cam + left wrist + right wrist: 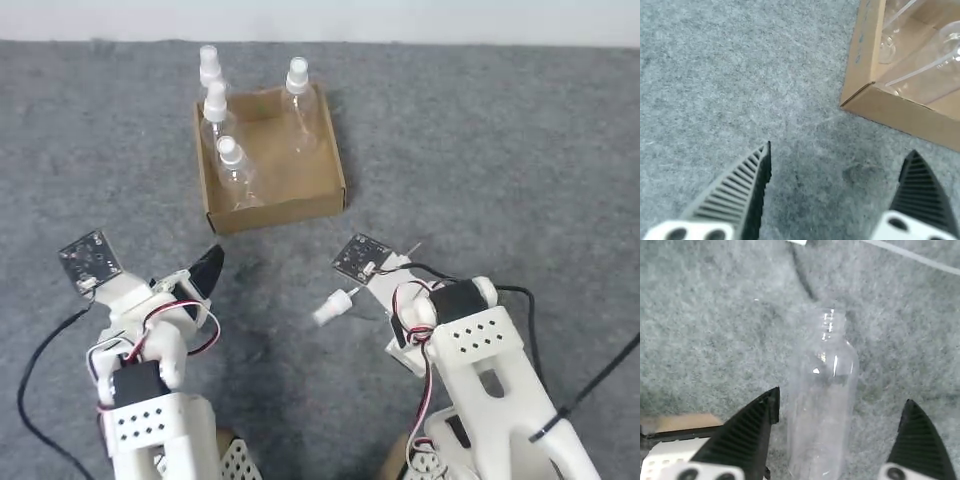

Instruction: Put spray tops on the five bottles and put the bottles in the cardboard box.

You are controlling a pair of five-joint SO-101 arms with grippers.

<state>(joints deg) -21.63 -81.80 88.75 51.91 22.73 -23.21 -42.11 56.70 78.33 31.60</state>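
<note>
— What does the surface look like on your feed?

— I see a counter (520, 150) covered edge to edge in grey, felt-like matting. Beyond its far edge there is a pale strip. I can't tell if that is wall or floor.

— And the cardboard box (275, 212)?

— It sits at the far middle of the counter, open side up. I count four capped bottles (233, 175) there, all clear with white spray tops. Three stand inside the box. I can't tell whether the one at the far left corner is in the box or just behind it.

— Where is the fifth?

— The bare bottle (822, 405) is in front of my right pincer (842, 396). It appears to lie on the matting with its open neck pointing away. The black fingers are spread wide on either side of it and are not gripping it.

— Where is its top?

— The loose spray top (335, 305) lies on its side on the grey, just beside the right arm and on the side toward the left arm.

— And your left pincer (840, 149)?

— It is also wide open and holding nothing. It hangs over bare matting near the box's front left corner.
</note>
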